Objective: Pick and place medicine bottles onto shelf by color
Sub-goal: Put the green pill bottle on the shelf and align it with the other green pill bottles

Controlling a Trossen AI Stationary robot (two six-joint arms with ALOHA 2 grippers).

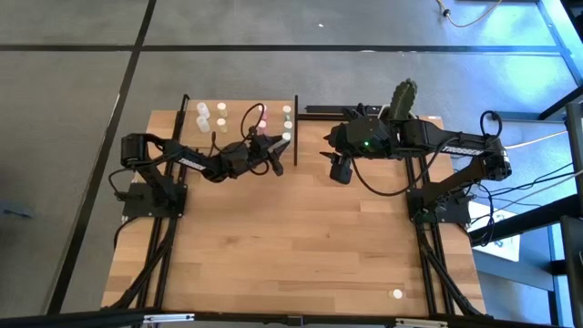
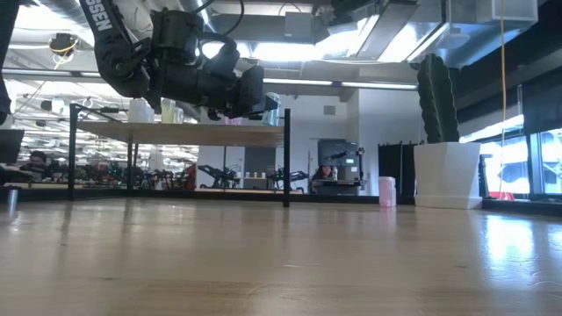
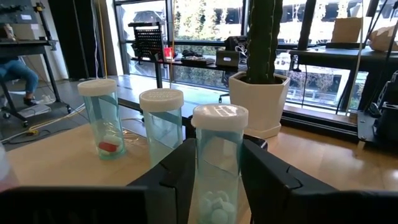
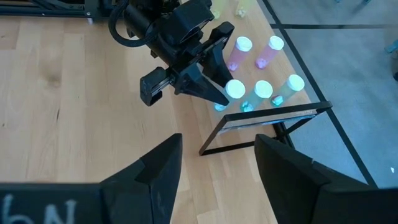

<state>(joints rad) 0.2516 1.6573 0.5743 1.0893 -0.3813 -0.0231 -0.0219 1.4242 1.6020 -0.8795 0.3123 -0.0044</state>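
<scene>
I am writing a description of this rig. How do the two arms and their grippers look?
Both arms are dark, nearly black, built of jointed segments. The left gripper has two wedge-shaped black fingers, and a black cable loops above its wrist. The right gripper has broad, flat, dark fingers; a small green light glows on the right arm. White capital letters mark the arm in the low view.

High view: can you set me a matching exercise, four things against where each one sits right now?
Things:
1. left gripper
2. right gripper
3. cactus pot
4. stray white bottle

Places:
a. alone near the table's front edge
b. at the table's far edge, behind the right arm
c. over the shelf, among the bottles
d. over bare tabletop beside the shelf

Pairs: 1-c, 2-d, 3-b, 4-a
</scene>
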